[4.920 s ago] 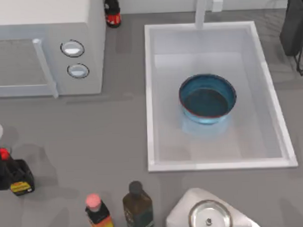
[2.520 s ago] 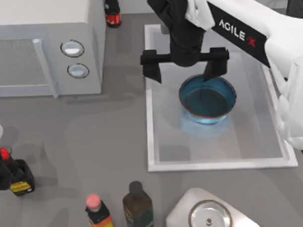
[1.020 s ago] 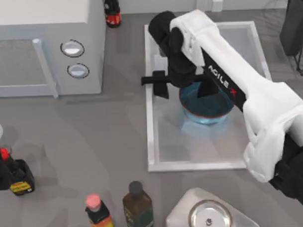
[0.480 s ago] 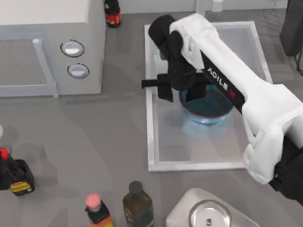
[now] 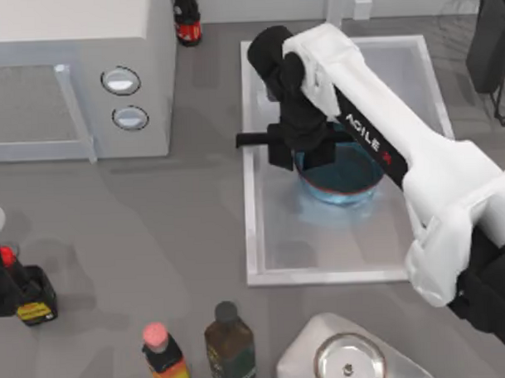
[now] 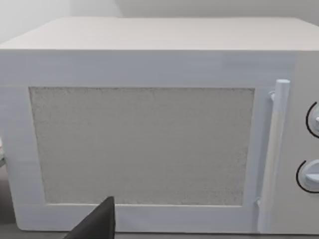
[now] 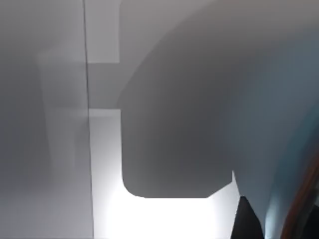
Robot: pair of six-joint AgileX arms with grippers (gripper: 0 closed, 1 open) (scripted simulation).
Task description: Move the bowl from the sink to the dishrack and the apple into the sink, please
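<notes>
While the bowl (image 5: 345, 171) sits in the sink (image 5: 253, 156), the right tool (image 5: 301, 152) clamps its left rim.

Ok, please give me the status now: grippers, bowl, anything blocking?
Right gripper down in the sink, fingers closing on the left rim of the bowl. Bowl not lifted. Left arm parked facing the microwave. Nothing blocking.

Four bottles (image 5: 229, 343), one bowl (image 5: 352, 175), one lid (image 5: 350, 364).

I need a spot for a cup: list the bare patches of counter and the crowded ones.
Bare: the grey counter between the microwave, the sink and the bottles. Crowded: the sink, where the right gripper sits at the bowl; the front edge, with bottles and lid.
</notes>
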